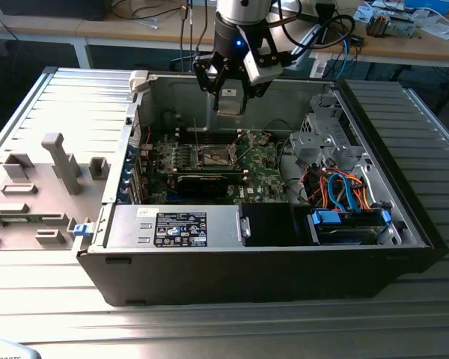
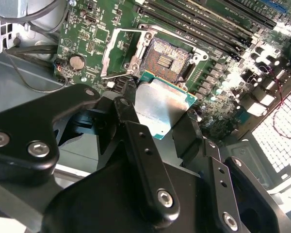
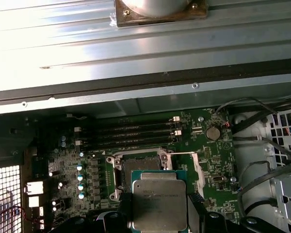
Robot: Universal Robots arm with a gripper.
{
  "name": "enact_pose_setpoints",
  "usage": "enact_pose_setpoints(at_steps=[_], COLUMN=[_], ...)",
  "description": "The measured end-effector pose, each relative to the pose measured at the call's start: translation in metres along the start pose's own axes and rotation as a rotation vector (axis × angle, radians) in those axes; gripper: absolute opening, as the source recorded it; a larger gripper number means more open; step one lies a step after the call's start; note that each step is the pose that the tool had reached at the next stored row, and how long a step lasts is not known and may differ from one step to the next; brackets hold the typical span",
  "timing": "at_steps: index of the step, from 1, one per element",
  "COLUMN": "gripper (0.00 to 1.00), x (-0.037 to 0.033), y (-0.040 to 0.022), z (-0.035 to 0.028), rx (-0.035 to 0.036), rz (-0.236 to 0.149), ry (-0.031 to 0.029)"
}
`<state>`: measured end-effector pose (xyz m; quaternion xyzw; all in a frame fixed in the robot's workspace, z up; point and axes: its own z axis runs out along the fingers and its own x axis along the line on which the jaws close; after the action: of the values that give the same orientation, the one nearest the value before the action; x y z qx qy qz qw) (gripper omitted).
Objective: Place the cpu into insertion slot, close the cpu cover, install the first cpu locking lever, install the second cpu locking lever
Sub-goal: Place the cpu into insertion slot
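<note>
1. Gripping the cpu [image 2: 161,97] by opposite edges, the end effector [image 2: 160,119] is clamped on it inside the computer case [image 1: 209,277].
2. The cpu hangs above the motherboard [image 3: 213,160], near the uncovered insertion slot [image 2: 166,59], clear of it.

Silvery cpu [image 2: 160,106] aloft over open insertion slot [image 2: 167,59]

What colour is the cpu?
Silvery cpu with a green edge; the second wrist view shows it best.
</note>
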<state>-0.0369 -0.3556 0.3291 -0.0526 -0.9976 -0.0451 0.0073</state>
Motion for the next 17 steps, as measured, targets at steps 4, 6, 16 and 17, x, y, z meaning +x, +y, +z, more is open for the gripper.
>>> enact_pose_setpoints(at_steps=[4,6,16,17], gripper=[0.54,0.54,0.54,0.54], x=[0.0,0.0,0.0,0.0], y=[0.0,0.0,0.0,0.0], z=[0.0,0.0,0.0001,0.0001], rx=[-0.0001,-0.0002,-0.0005,-0.0006], rz=[0.009,0.013,0.029,0.031], ry=[-0.0009,-0.0012,-0.0027,-0.0028])
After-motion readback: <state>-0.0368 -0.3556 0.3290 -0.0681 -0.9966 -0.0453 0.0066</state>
